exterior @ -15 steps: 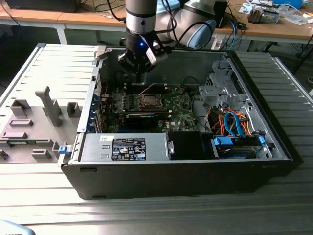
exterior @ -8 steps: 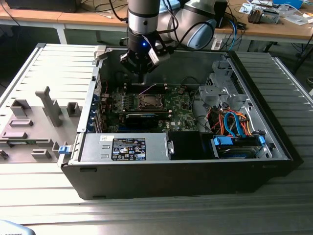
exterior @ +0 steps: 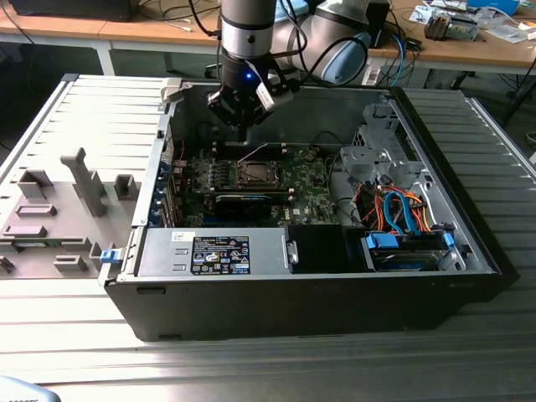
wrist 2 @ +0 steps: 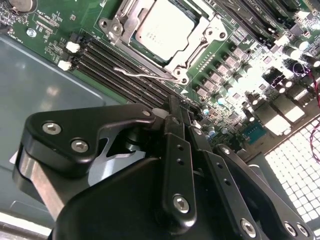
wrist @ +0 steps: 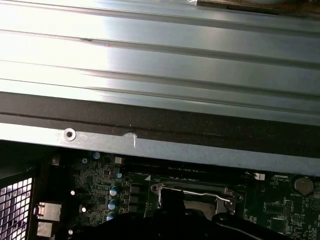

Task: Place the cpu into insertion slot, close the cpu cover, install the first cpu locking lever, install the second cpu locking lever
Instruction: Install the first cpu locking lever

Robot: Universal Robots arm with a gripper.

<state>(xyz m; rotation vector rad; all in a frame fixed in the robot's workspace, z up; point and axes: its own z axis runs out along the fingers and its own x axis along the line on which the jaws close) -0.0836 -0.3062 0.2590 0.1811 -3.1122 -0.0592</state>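
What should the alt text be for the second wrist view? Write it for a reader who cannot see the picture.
A silver-grey cpu sits in the insertion slot of a green motherboard, framed by the silvery cpu cover, with a thin wire lever along one edge. The black gripper hangs close above the long memory slots beside the slot.

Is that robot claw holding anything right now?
No. The black gripper hangs with nothing between its fingers, above the green motherboard; the silver-grey square cpu lies in its socket.

Cpu [wrist 2: 164,26] sits in insertion slot [wrist 2: 131,55] on motherboard [exterior: 311,194], w/ memory slots [wrist 2: 117,67] just beside; tool [exterior: 242,134] above.
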